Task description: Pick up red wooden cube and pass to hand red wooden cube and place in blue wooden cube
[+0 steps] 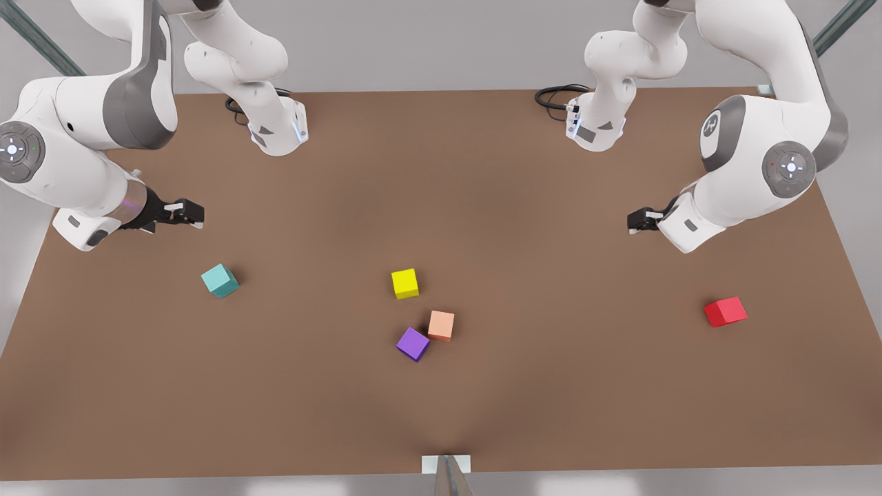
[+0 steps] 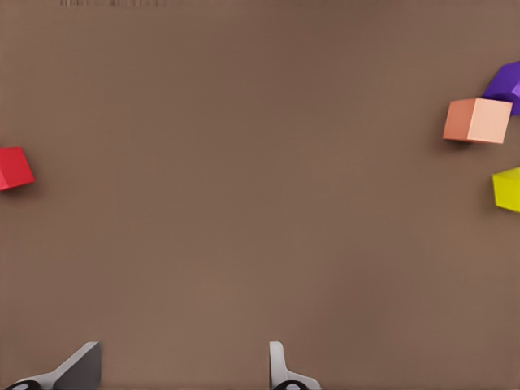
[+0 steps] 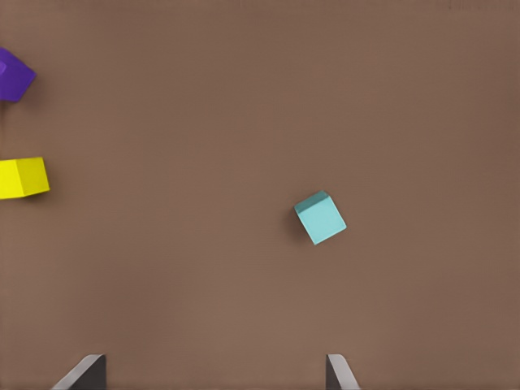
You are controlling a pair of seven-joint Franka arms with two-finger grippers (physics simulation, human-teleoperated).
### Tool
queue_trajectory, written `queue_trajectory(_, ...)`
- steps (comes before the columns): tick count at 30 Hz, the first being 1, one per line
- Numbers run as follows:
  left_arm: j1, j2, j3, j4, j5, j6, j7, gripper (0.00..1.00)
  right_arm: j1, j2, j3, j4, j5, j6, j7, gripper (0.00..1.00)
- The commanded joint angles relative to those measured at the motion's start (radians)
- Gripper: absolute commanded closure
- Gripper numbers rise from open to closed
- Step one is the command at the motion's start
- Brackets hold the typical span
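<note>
- On the front view's left, the right gripper (image 1: 195, 215) hung above the brown worktop (image 1: 551, 386), holding nothing; in its own wrist view its fingers (image 3: 85, 372) stood wide apart, with bare worktop between them. I judged that it waited there as the receiving hand.
- Near it lay the small teal-blue wooden cube (image 1: 220, 280), turned slightly askew, alone on that side; as the goal, it sat within that arm's easy reach.
- In the middle sat a plain yellow cube (image 1: 405, 283), a purple cube (image 1: 413, 344) and a pale salmon-orange cube (image 1: 441, 325), the last two touching or nearly so. They seemed mere distractors.
- On the front view's right, the left gripper (image 1: 637, 220) hovered with spread fingers (image 2: 280, 370), holding nothing.
- The small bright red wooden cube (image 1: 725, 311) rested flat on the worktop, near that gripper but clear of it, not yet picked up.
</note>
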Motion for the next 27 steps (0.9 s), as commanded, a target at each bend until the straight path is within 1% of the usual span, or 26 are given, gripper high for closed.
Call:
queue_trajectory(1,0.002,0.0,0.0,0.0,0.0,0.004,-0.009,0.0,0.0,-0.001,0.001,-0.001,0.003,0.004,-0.002,0.0)
queue_trajectory(3,0.002,0.009,0.002,0.002,0.0,0.005,-0.008,0.0,0.0,0.001,0.0,-0.001,0.003,0.002,0.001,0.0)
queue_trajectory(4,0.021,0.074,0.022,0.028,0.002,0.01,-0.01,0.0,0.0,0.001,0.0,-0.001,0.004,0.002,0.001,0.0)
queue_trajectory(6,0.134,0.256,0.02,0.194,-0.032,0.011,0.0,0.0,-0.002,0.002,0.0,-0.004,0.009,0.004,0.001,0.0)
queue_trajectory(7,0.177,0.33,0.023,0.246,-0.026,0.04,0.085,0.0,-0.002,0.002,0.0,-0.009,0.009,0.005,0.001,0.0)
queue_trajectory(8,0.239,0.375,0.023,0.249,-0.028,0.131,0.138,0.0,-0.002,0.004,0.0,-0.009,0.007,0.008,0.001,0.0)
queue_trajectory(11,0.357,0.474,0.023,0.266,-0.026,0.232,0.181,0.0,0.003,0.004,0.0,-0.015,0.007,0.011,0.001,0.0)
queue_trajectory(12,0.401,0.494,0.025,0.266,-0.026,0.251,0.22,0.0,0.003,0.004,0.0,-0.016,0.009,0.011,0.001,0.0)
queue_trajectory(14,0.409,0.513,0.089,0.258,-0.031,0.257,0.296,0.0,0.0,0.004,0.0,-0.016,0.012,0.007,0.002,0.0)
queue_trajectory(17,0.444,0.562,0.106,0.252,-0.032,0.367,0.32,0.0,0.002,0.002,0.0,-0.027,0.012,0.002,0.005,0.0)
queue_trajectory(18,0.455,0.562,0.117,0.209,-0.032,0.399,0.398,0.0,0.002,0.002,0.0,-0.028,0.012,0.002,0.005,0.0)
queue_trajectory(21,0.44,0.557,0.132,0.158,-0.032,0.439,0.405,0.0,-0.002,0.002,0.0,-0.028,0.012,0.005,0.005,0.0)
queue_trajectory(23,0.42,0.548,0.132,0.059,-0.029,0.554,0.403,0.0,0.002,0.004,0.0,-0.03,0.012,0.007,0.005,0.0)
queue_trajectory(27,0.403,0.553,0.132,0.028,-0.029,0.557,0.383,0.0,0.0,0.002,0.0,-0.044,0.012,0.008,0.005,0.0)
